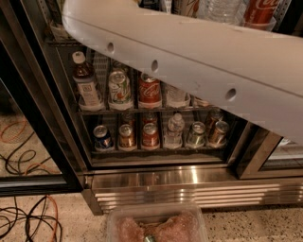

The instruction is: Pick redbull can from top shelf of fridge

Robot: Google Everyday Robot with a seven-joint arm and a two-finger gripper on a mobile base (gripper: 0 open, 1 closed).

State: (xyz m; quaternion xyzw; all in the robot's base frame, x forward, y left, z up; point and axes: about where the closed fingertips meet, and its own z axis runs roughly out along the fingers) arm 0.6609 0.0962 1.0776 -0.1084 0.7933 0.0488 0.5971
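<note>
Gripper, redbull can out of view; top shelf [59, 41] mostly behind arm [189, 61].

Fridge [189, 177]: stainless base, black frames, drinks inside; pincer unseen.

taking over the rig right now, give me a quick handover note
The gripper is out of view, somewhere past the white arm that crosses the front of the fridge.
The redbull can is not visible. The arm hides most of the upper racks, and only some cans and bottles show at the top edge.
Done: no pick is visible.
Left: locate the redbull can, grasp it and withdraw.
</note>
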